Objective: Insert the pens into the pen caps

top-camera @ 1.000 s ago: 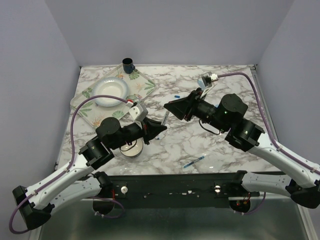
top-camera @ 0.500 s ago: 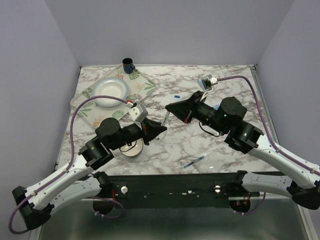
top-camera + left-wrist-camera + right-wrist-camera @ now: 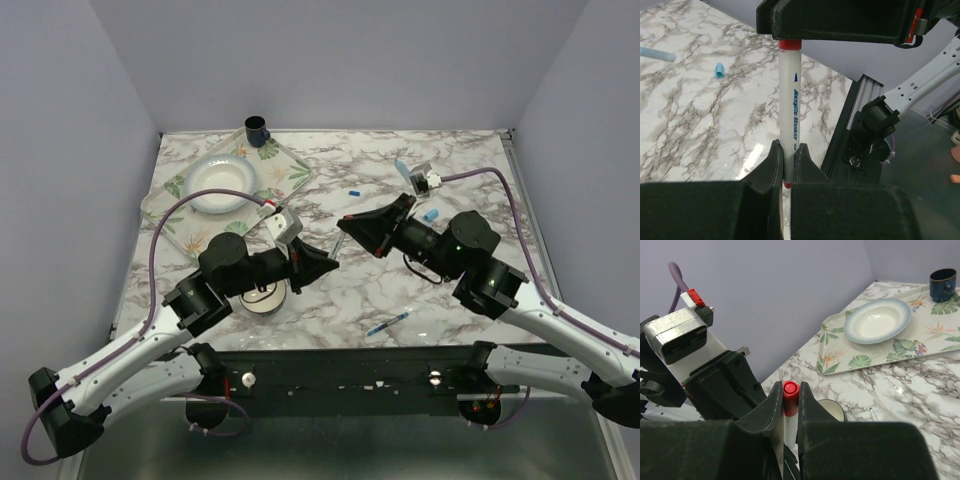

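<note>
The left gripper (image 3: 788,159) pinches the low end of a thin white pen with red ends (image 3: 789,100). The right gripper (image 3: 790,395) pinches a tiny red plastic cap (image 3: 790,389) at the pen's top end. The pen hangs between them, in the middle of the top view. A small light blue cap (image 3: 719,70) and a thick light blue pen (image 3: 657,53) lie on the marble table (image 3: 700,125), in the upper left of the left wrist view.
</note>
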Controlling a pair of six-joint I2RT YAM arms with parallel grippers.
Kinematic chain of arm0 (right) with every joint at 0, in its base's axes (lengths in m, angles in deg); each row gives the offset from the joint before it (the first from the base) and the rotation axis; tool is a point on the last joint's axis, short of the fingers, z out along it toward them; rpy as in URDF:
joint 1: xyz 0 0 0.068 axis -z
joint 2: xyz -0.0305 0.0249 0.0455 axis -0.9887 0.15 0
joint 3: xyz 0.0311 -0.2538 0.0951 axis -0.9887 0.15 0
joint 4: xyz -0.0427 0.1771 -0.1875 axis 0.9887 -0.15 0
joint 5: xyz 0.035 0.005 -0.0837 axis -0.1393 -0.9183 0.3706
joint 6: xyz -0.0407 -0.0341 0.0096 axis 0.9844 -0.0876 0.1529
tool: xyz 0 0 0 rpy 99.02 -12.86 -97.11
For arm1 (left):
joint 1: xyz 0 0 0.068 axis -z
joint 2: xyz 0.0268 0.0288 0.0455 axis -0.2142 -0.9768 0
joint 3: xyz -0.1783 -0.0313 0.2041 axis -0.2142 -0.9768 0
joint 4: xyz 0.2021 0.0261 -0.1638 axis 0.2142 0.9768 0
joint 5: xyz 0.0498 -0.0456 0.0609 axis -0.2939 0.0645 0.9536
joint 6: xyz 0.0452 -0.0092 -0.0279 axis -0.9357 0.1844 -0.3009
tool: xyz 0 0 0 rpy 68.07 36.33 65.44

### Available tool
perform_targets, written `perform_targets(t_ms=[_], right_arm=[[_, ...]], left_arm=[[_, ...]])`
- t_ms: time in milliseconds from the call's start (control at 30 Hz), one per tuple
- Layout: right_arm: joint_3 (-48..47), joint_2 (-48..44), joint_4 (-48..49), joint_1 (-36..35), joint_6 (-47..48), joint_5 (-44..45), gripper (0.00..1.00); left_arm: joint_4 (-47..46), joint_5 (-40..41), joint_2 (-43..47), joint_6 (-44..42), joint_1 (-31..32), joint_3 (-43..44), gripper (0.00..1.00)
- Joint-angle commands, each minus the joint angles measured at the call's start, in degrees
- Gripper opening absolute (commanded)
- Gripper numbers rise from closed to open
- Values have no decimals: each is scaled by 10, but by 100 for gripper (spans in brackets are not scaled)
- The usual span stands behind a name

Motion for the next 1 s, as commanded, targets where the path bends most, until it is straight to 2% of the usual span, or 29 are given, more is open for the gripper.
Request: perform_targets(t_ms=[0,233,367,533,667,967], right_arm=[[43,-6,-11,-8,-6,-45,1],[64,-20,-37,-8,-62,-81,1],[86,-23,-40,-12,-51,-109,1],[100,-29,-60,-12,-58,-139,1],[99,-34,-118,-17,-55,-135,1],[125,-73,-168,-29,-47,-82,1]], left_arm=[[-104,-29,-2,21,-16,16,0],[-102,-3,-9,-4,-18,35,0],[-116,-20,-17,-5,-20,48,0],[-120,-3,-29,-22,-20,71,0],[-96,13,-44,-53,-19,96,0],[-62,50,-95,-60,-20,170,0]])
